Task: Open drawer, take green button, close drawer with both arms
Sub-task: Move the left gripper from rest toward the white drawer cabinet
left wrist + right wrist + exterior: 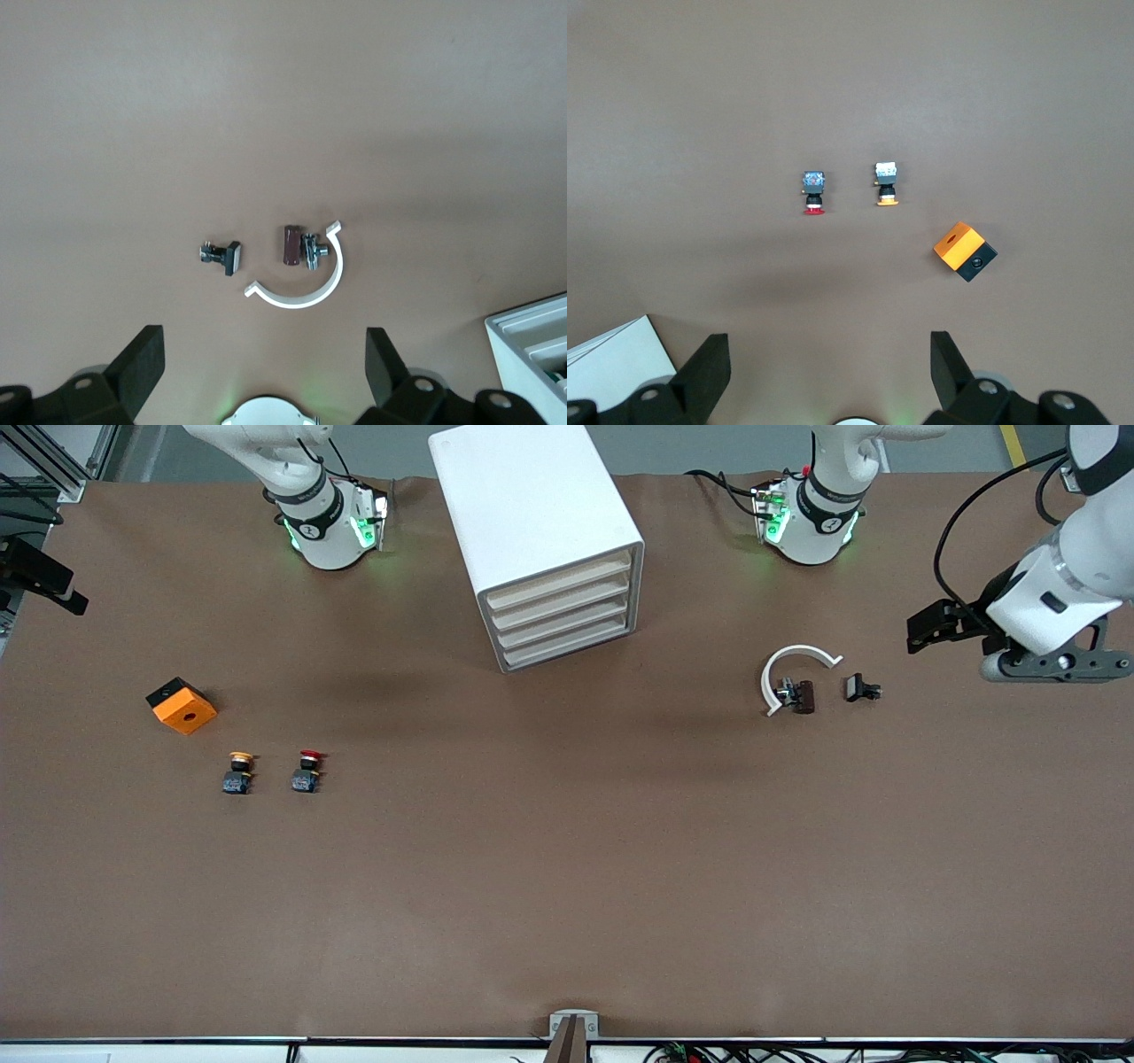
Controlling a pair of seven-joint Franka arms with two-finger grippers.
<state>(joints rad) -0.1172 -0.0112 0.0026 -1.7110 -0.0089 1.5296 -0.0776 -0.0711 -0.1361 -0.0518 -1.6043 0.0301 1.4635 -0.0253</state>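
Both jaws wide; green button unseen

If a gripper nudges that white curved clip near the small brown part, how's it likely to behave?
The white clip is a thin open arc lying flat, so it would probably slide or spin rather than tip. It looks light, likely plastic, and may flex if squeezed. The brown part sits at its open side, so a push could drag that along.

Orange/black cube (182, 706) twd right arm's end of table. Yellow-cap button (238, 772) + red-cap button (306, 771) side by side, nearer cam than cube. White C-clamp (791, 664) w/ brown piece (803, 696), small black part (860, 688) beside, twd left arm's end.
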